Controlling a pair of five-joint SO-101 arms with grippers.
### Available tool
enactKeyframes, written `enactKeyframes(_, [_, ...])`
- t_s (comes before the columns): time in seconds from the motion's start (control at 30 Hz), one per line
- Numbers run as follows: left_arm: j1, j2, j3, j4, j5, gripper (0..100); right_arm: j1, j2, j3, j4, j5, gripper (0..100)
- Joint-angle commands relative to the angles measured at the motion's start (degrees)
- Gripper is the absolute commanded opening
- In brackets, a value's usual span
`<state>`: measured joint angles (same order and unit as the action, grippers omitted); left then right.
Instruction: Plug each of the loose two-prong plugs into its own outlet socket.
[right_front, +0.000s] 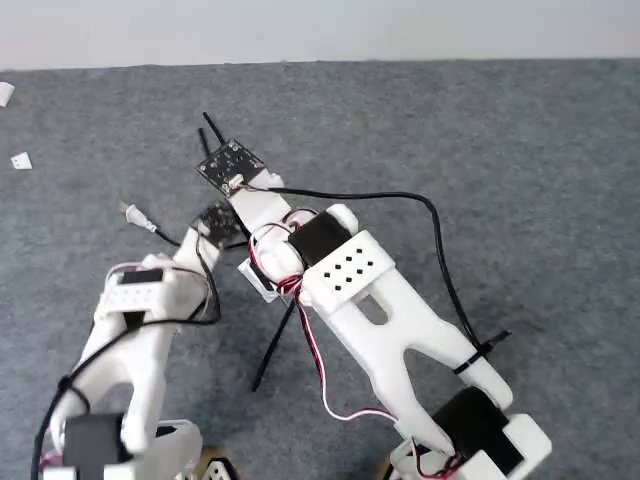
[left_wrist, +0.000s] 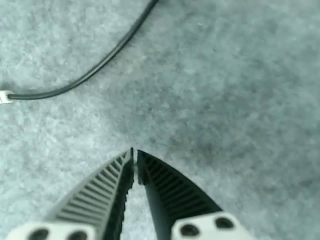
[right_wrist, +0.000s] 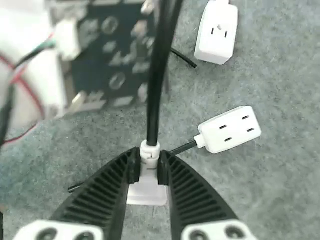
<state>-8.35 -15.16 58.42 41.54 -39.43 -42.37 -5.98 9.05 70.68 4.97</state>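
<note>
Right gripper (right_wrist: 148, 156) clamps the white plug (right_wrist: 147, 191) — square it to the nearer outlet socket (right_wrist: 230, 129) before pushing; left gripper (left_wrist: 135, 153) closed, empty.

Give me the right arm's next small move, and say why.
Probably shift the right gripper toward the nearer socket, lining the plug over its slots. The gripper is shut on the white plug, and that socket lies close by on the carpet, slots up and free. The prongs are hidden, so turning may be needed.
</note>
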Motion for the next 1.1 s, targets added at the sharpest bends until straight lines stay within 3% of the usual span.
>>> enactKeyframes(0.0, [1.41, -5.27, 2.07, -2.02, -2.2, 1, -0.31, -2.15, 0.97, -2.95, -0.97, 0.8])
enactKeyframes(0.37, [2.29, -7.65, 5.05, -1.76, -6.77, 1, -0.13, -2.24, 1.93, -3.91, -1.05, 0.8])
enactKeyframes(0.8, [1.85, -10.81, 6.73, -4.57, -3.08, 1, -0.48, -13.23, 2.9, 0.04, -2.64, 0.8])
enactKeyframes(1.07, [2.2, -10.9, 7.52, -4.22, -5.36, 1, -1.1, -16.13, 9.49, -7.34, -2.46, 0.8])
